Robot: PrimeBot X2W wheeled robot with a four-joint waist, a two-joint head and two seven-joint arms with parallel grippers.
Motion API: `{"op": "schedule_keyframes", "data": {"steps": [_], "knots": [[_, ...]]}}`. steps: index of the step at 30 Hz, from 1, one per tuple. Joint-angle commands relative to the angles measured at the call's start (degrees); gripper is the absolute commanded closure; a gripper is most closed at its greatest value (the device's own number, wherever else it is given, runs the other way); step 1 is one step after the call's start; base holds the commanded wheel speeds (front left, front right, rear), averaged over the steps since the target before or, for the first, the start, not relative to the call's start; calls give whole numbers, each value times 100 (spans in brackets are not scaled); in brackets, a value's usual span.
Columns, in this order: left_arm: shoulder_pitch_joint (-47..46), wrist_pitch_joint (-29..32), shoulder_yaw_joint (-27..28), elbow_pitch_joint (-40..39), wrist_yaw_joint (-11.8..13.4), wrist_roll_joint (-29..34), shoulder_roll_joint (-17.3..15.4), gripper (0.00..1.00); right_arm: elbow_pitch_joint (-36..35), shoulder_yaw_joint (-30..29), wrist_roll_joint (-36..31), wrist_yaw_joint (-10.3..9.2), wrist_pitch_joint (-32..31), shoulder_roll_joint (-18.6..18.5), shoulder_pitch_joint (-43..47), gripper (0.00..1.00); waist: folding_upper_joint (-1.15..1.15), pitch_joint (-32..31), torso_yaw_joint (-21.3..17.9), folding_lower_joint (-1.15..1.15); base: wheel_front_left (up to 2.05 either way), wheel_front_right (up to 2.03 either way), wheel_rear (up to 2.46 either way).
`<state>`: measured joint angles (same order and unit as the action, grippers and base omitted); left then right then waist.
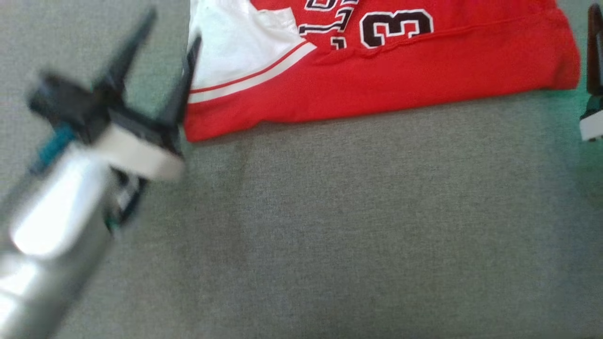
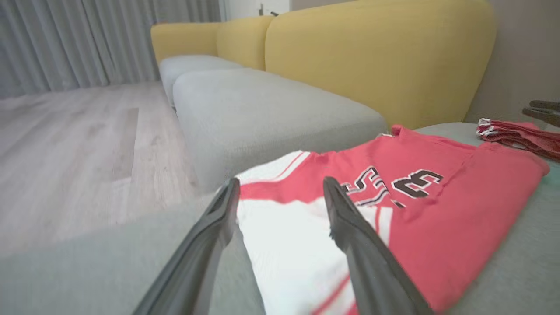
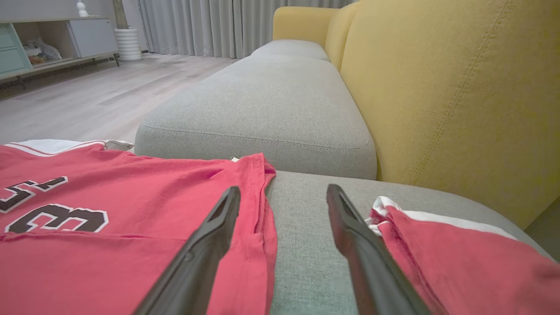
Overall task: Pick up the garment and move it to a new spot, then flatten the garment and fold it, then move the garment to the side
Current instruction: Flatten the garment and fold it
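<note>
As the folded red garment (image 1: pixel 386 80) lies flat on the grey seat cushion (image 1: pixel 358 226), both of the robot's grippers stand at its two ends with their fingers apart and nothing between them. The garment, red with a white sleeve panel and black numerals trimmed in white, sits toward the cushion's far edge in the head view, with a broad stretch of bare cushion on the near side.

The left gripper (image 1: pixel 174 26), blurred in the head view, is spread wide at the garment's white end. One finger is over bare cushion and the other is at the edge of the white panel; whether that finger touches the cloth cannot be told. In the left wrist view one finger is over the cushion and the other over the white and red fabric.

The right gripper (image 3: pixel 283 189) is likewise released at the opposite, all-red end. In its wrist view, one finger is over the garment's hem and the other over the bare strip of cushion between the garment and a second red garment (image 3: pixel 459 258), which lies just beside it, near the yellow backrest (image 3: pixel 459 96). In that view the garment's far hem reaches the cushion's edge where a neighbouring cushion (image 3: pixel 262 105) begins. A wooden floor (image 3: pixel 87 96) and grey curtains (image 3: pixel 197 26) are behind.
</note>
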<state>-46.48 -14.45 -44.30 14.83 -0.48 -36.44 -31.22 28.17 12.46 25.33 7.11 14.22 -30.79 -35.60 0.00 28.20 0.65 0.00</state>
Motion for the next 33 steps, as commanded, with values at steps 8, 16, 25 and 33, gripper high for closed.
{"op": "schedule_keyframes", "data": {"steps": [8, 16, 25, 33], "knots": [[1617, 82, 442, -56, 573, -645, 430, 0, -162, -111, -93, 37, 76, 212, 620, 0, 0, -223, -120, 0, 0, 0, 0], [1859, 277, 660, 553, 1080, -1040, 765, 0, -78, 84, -99, 37, 77, 272, 596, 0, 0, -261, -217, 0, 0, 0, 0], [1950, 591, 516, 699, 772, -1274, 845, 100, 15, 118, -30, 37, 77, 288, 544, 0, 0, -323, -180, 0, 0, 0, 0], [1935, 883, 278, 560, 476, -1276, 757, 100, 671, 586, 284, 37, 7, 316, 429, 0, 0, -383, -128, 0, 0, 0, 0]]}}
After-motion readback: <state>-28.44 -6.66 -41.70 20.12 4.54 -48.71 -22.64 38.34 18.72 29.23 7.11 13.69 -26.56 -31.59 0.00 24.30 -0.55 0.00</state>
